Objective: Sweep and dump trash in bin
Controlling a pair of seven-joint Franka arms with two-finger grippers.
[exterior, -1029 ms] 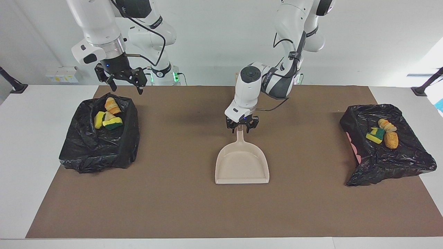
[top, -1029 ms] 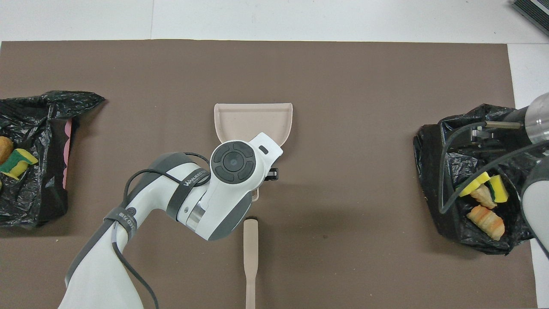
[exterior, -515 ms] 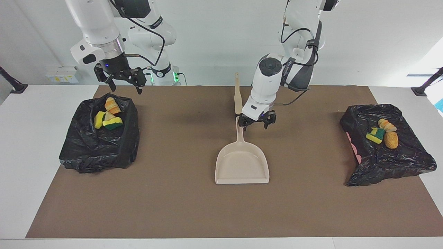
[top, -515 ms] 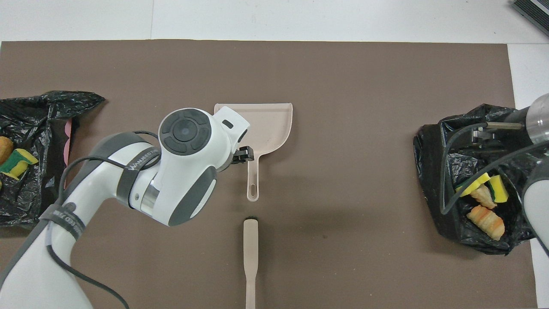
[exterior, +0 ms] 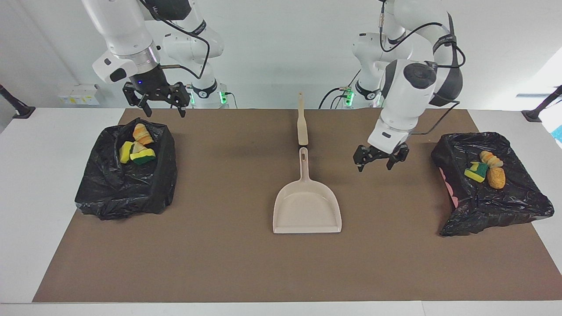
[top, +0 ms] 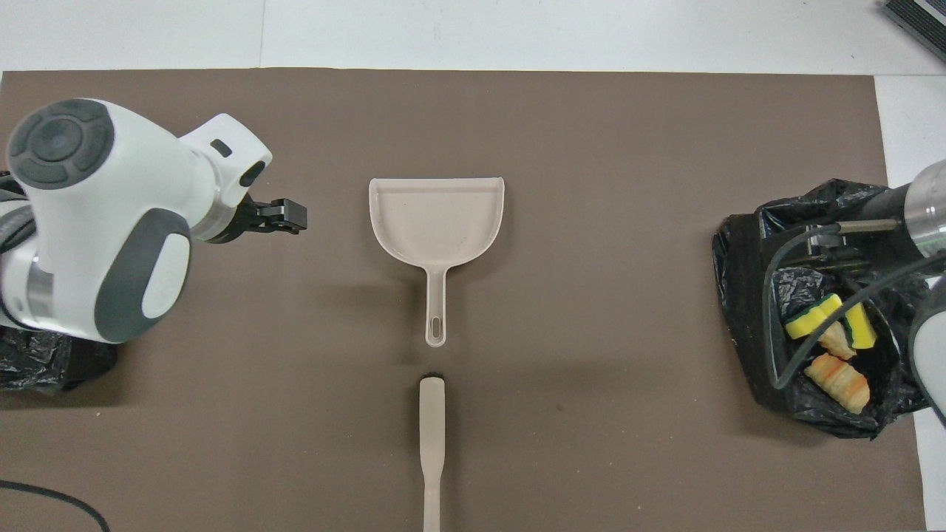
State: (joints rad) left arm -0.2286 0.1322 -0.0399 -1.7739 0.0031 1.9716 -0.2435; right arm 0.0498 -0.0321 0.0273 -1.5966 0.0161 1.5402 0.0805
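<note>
**Left arm leaves the dustpan**

Since a second before, we saw the left gripper (exterior: 380, 161) let go of the dustpan (exterior: 307, 206) handle and swing away toward the left arm's end of the table, fingers apart and empty, above the mat (exterior: 228, 263) between the dustpan and a black bin (exterior: 487, 206). The dustpan stayed put, with the brush (exterior: 301, 120) just nearer the robots. The trash (exterior: 137, 147) lay in the bins at both ends. The right gripper (exterior: 160, 101) waited open over the other bin (exterior: 127, 184).
</note>
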